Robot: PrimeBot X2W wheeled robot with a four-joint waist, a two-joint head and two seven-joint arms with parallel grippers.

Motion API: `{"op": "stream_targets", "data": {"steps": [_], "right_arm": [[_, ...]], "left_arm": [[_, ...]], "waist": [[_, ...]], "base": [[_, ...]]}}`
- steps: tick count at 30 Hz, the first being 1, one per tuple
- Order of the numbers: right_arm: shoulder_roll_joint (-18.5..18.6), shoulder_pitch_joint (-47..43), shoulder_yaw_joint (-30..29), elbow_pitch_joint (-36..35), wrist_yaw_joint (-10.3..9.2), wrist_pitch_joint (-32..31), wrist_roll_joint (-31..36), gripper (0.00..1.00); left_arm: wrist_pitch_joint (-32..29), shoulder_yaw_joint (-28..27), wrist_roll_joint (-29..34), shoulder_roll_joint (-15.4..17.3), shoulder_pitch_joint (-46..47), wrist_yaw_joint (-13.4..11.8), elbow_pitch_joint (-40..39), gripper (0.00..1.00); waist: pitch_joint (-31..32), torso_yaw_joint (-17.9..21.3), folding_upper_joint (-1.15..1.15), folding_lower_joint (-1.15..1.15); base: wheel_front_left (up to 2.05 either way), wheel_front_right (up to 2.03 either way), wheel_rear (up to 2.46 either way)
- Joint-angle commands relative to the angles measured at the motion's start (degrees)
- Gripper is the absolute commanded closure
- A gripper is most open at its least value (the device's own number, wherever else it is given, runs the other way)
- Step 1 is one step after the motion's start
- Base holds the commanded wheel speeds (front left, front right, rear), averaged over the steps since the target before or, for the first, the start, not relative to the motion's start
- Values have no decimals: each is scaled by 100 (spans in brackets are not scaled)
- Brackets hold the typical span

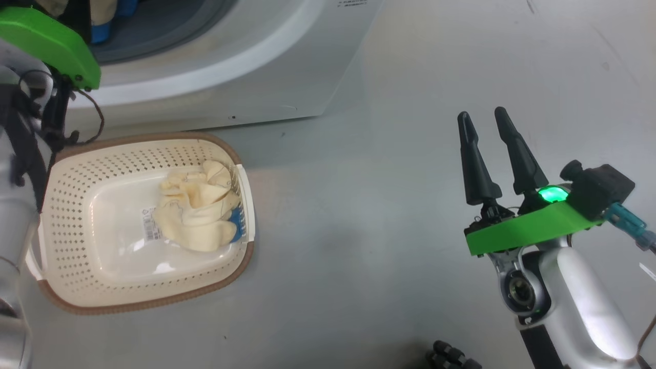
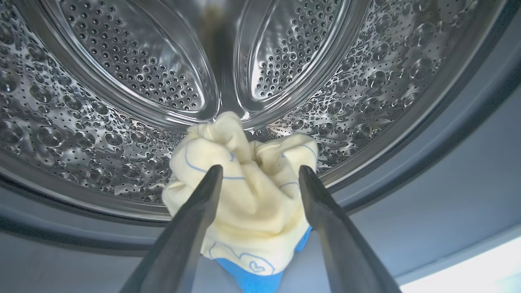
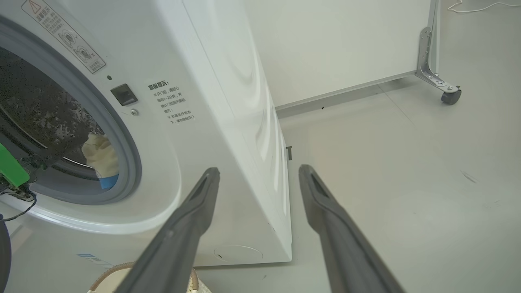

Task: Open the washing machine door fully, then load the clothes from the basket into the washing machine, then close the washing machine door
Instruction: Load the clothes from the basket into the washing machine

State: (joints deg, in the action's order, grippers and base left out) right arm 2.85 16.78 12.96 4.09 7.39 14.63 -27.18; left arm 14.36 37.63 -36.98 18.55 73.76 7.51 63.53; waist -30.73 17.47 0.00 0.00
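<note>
Left gripper (image 2: 260, 174): fingers spread wide inside the drum (image 2: 122, 65), gripping nothing.
Loaded garment (image 2: 248, 203): lies loose between them, lower middle of the left wrist view.
Right gripper (image 1: 482, 114): spread, empty, right of the head view.
Basket (image 1: 77, 205): lower left, remaining clothes (image 1: 200, 210) inside.
Left to do: load those, shut the door.

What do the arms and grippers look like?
Right gripper: two long dark tapered fingers on a green plate, lit green lamp, black block, teal plug, glossy silver-white forearm. Left gripper: same dark fingers, green plate, black cables.
</note>
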Motion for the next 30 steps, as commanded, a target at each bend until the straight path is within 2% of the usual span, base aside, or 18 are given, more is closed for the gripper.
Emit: {"op": "stream_targets", "data": {"steps": [1, 13, 18, 30], "right_arm": [[3, -89, 56, -143, 10, 37, 53, 0], [3, -147, -60, -61, 10, 37, 222, 0], [59, -208, -176, -12, 10, 37, 328, 0], [439, -442, -342, 40, 10, 37, 347, 0]], "left_arm": [[61, -155, -27, 198, -9, -3, -246, 0], [63, -652, 62, 167, -602, -3, -874, 0], [63, -1181, 236, 3, -1320, -3, -1356, 0], [63, -1914, 881, -378, -2573, -2, -2086, 0]], "waist": [[121, -72, 0, 0], [491, -316, 0, 0], [802, -531, 0, 0], [1350, -1005, 0, 0]], "base": [[0, 0, 0], [0, 0, 0], [0, 0, 0], [0, 0, 0]]}}
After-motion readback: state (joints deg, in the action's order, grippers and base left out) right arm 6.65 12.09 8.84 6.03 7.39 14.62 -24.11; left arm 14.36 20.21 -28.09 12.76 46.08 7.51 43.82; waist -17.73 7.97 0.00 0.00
